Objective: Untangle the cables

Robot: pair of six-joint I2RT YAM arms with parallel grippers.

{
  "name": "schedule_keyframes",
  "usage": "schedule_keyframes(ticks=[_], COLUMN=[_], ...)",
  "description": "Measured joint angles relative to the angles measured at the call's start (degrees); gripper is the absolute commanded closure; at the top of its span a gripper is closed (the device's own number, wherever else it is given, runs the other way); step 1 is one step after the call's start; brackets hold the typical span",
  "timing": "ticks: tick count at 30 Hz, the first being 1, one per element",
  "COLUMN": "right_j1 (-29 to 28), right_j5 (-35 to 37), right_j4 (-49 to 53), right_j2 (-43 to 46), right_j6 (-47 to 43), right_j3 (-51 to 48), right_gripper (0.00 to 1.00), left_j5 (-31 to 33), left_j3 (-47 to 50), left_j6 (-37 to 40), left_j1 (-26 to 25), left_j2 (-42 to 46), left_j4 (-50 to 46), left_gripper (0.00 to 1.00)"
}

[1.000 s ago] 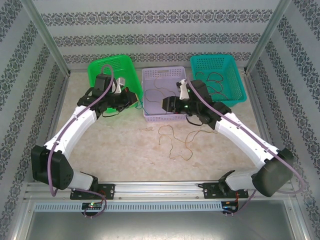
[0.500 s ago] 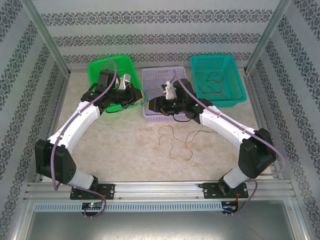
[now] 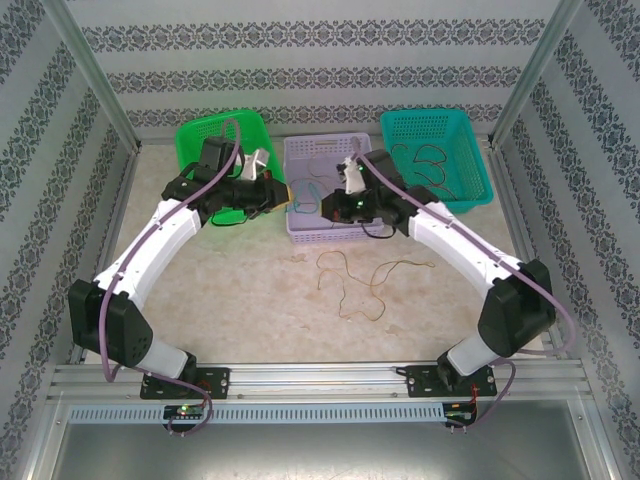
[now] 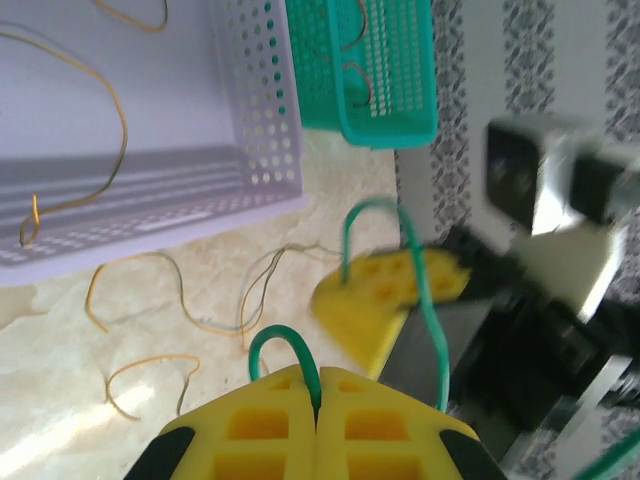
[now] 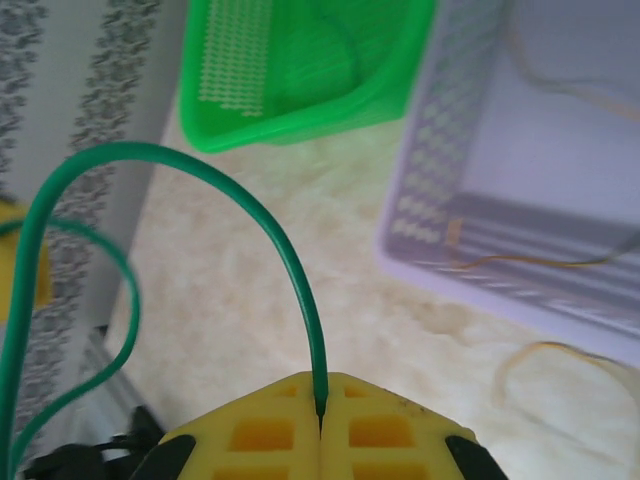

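- Cables first: one green cable [image 5: 313,350] is gripped by both pincers. The right pincer [image 5: 320,405] is closed tight on it, and the strand rises from the seam between its yellow pads and arches away to the left.
- The left pincer [image 4: 316,400] is likewise clamped on the green cable, which loops up from its tips and runs on to the other pincer just beside it.
- Seen from above, the left pincer hangs at the left wall of the lilac basket [image 3: 320,235], and the right pincer over the inside of that basket.
- Count: three baskets stand in a row at the back, green, lilac and the teal basket [image 3: 478,165].
- At least two thin orange strands [image 4: 124,140] lie in the lilac basket. Dark strands [image 3: 425,160] lie in the teal basket, their number unclear.
- A cluster of loose strands [image 3: 360,285], orange and brown, lies on the surface [image 3: 230,290] in front of the lilac basket, well apart from both pincers. I cannot count them.
- Patterned walls close the left, back and right sides. Open surface runs between the arms, around the loose strands.
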State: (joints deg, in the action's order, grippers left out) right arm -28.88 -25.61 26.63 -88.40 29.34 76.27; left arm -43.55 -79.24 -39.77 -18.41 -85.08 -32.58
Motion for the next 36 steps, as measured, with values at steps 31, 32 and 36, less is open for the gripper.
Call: schedule_keyframes(ticks=[31, 32, 36], right_j1=[-9.99, -9.94, -8.68], right_j5=[33.68, 33.09, 27.87], right_j4=[-5.73, -4.83, -3.02], right_j2=[25.49, 26.18, 29.55], right_j6=[-42.25, -41.44, -34.93], right_j3=[-29.77, -28.35, -19.47], right_gripper=[0.59, 0.54, 0.36], left_j5=[0.35, 0.07, -1.09], left_j3=[0.33, -0.09, -3.48], left_j6=[-31.76, -32.35, -32.74], left_j1=[5.66, 5.49, 5.25], left_j2=[0.04, 0.04, 0.04], left_j4=[1.75, 1.75, 1.68], left_gripper=[1.0, 1.0, 1.0])
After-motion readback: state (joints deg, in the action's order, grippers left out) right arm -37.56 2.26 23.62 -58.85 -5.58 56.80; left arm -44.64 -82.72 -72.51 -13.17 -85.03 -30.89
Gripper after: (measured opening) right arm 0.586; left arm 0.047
